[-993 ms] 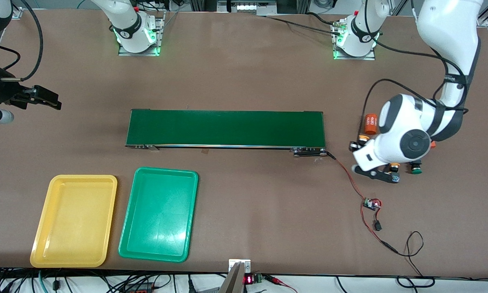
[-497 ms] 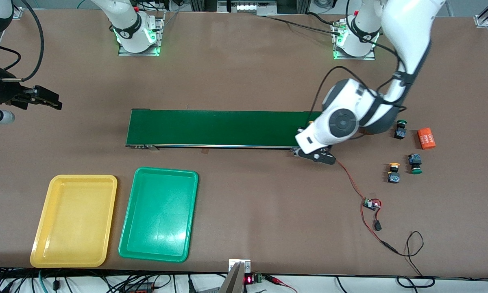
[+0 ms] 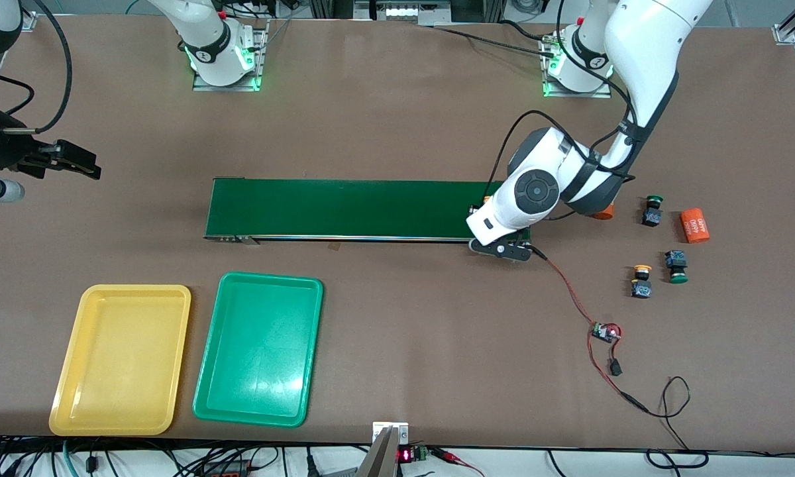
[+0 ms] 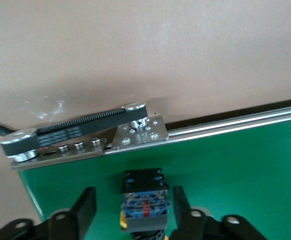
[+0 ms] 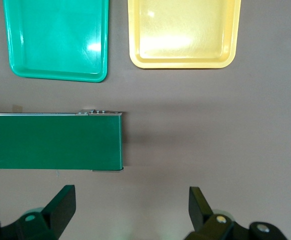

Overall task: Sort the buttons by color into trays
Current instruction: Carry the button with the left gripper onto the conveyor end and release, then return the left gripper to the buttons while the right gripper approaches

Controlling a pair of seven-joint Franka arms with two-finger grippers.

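Light, hard button point(image 4: 144, 195) on belt point(image 3: 364, 209) at three o'clock, inside spread left end effector point(image 4: 133, 194); letting go of square sides. Right end effector point(image 5: 130, 191) waits at nine o'clock, spread too.

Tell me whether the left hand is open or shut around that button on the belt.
Open. In the left wrist view the left hand straddles the button on the conveyor belt, with a gap showing between each finger and the button's body.

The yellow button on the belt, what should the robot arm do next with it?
Probably lift the left end effector straight up. The yellow button already lies on the green belt, and the open fingers stand apart from it, so it looks let go.
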